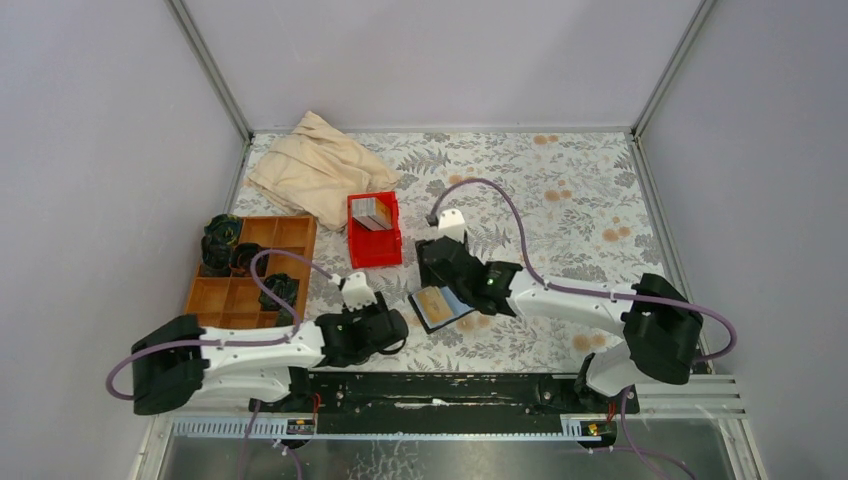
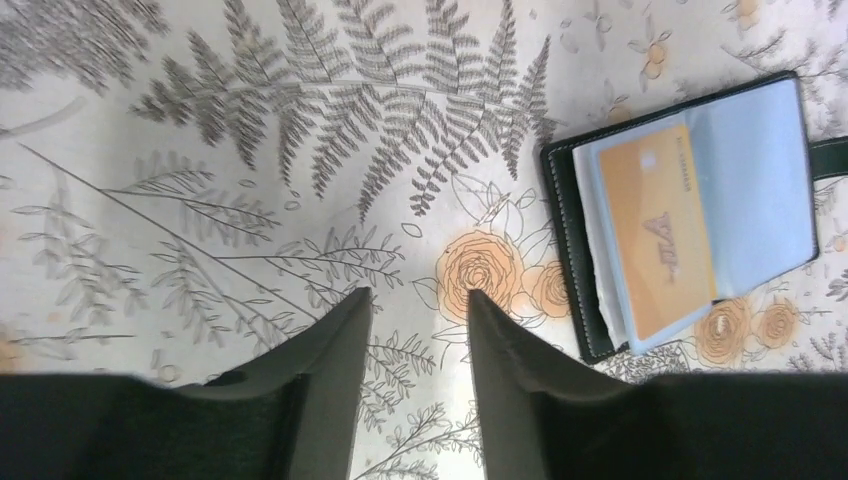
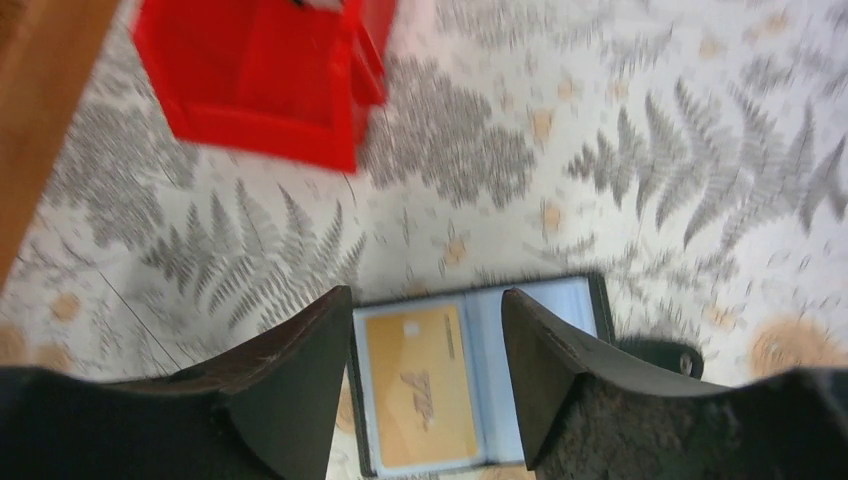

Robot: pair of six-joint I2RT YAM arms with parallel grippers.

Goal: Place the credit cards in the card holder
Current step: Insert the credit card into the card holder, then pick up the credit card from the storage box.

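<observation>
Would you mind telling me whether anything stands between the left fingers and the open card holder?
Nothing visible does. In the left wrist view, only bare tablecloth lies between the left gripper and the card holder, which lies open with a tan card in it.

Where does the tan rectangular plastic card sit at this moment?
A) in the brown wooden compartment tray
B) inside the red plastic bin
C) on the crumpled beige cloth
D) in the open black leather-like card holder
D: both wrist views show the tan rectangular plastic card lying flat inside the open black leather-like card holder, framed by its dark rim.
</observation>
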